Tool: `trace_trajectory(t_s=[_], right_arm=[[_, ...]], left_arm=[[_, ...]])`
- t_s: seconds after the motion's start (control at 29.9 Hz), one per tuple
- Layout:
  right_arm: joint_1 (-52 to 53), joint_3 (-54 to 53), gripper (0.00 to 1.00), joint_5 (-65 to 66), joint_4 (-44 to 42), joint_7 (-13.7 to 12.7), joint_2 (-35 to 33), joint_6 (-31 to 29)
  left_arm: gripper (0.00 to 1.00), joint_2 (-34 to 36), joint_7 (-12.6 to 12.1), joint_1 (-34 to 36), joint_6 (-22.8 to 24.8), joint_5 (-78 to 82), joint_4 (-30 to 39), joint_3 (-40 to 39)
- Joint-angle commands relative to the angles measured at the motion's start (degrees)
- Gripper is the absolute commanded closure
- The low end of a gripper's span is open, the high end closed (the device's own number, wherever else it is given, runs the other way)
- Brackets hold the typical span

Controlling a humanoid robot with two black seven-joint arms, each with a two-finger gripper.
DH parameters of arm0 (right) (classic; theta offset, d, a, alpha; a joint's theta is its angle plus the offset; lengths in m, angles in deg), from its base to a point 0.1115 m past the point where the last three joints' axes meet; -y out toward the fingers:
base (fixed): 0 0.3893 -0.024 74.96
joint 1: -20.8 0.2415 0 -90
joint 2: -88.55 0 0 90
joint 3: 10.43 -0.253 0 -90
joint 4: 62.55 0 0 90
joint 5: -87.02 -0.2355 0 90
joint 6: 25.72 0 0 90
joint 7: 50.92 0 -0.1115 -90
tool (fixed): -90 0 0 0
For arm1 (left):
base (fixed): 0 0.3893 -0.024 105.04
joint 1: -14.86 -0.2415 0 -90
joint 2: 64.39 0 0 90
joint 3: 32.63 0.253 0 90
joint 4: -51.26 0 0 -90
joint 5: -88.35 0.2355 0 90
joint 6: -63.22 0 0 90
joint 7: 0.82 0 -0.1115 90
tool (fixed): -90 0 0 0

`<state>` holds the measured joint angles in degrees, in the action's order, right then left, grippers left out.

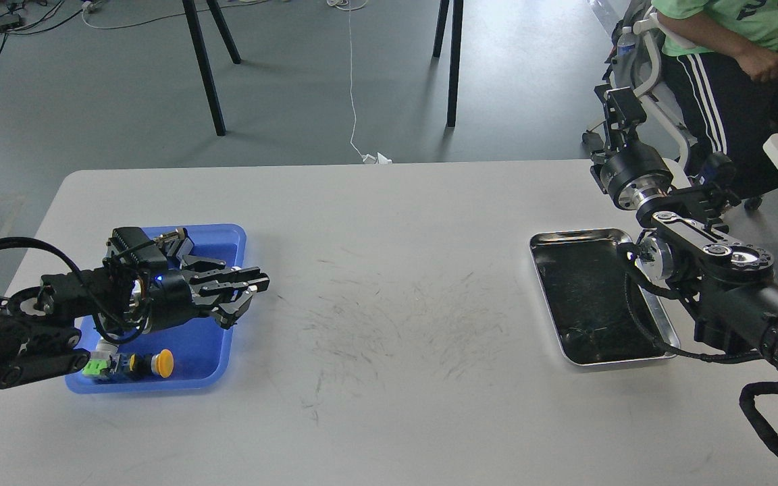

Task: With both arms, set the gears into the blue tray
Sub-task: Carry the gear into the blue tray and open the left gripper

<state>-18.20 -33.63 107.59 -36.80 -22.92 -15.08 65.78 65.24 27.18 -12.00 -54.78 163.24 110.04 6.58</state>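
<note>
Now the left gripper hangs over the right rim of the blue tray, fingers nearly shut and holding nothing.

Nearest, at about 8 o'clock in the head view, that tray sits on the white table; it is a rounded blue rectangle with a paler raised edge, and at its near end lie a yellow push-button and a green one side by side. No gears can be made out; the left arm hides much of the tray floor. At 3 o'clock a silver tray lies under the right arm, well apart from the blue one. The right gripper rises past the table's far edge at 2 o'clock, too small and dark to tell how its jaws stand. Faint dark scuffs mark the tabletop's middle. Beyond, grey floor, black stand legs, a white cable, and a seated person at 2 o'clock.
</note>
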Motion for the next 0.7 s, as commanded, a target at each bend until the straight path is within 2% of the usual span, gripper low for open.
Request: trace_trajectory(t_s=[0.0,0.3,0.67], right_arm=[[0.2,0.0,0.04,0.0,0.0,0.0,0.1,0.0],[0.2,1.3,0.04,0.2,0.0,0.0,0.4,0.0],[0.3,2.4,0.04,0.2,0.0,0.0,0.4,0.0]], left_arm=[[0.89,5.5,0.0,0.9,0.0,0.4,2.1,0.0],[0.87,12.5,0.0,0.2,0.0,3.8,7.1,0.9],[0.84,12.0,0.0,-3.8,0.0,3.7,6.9,0.3]])
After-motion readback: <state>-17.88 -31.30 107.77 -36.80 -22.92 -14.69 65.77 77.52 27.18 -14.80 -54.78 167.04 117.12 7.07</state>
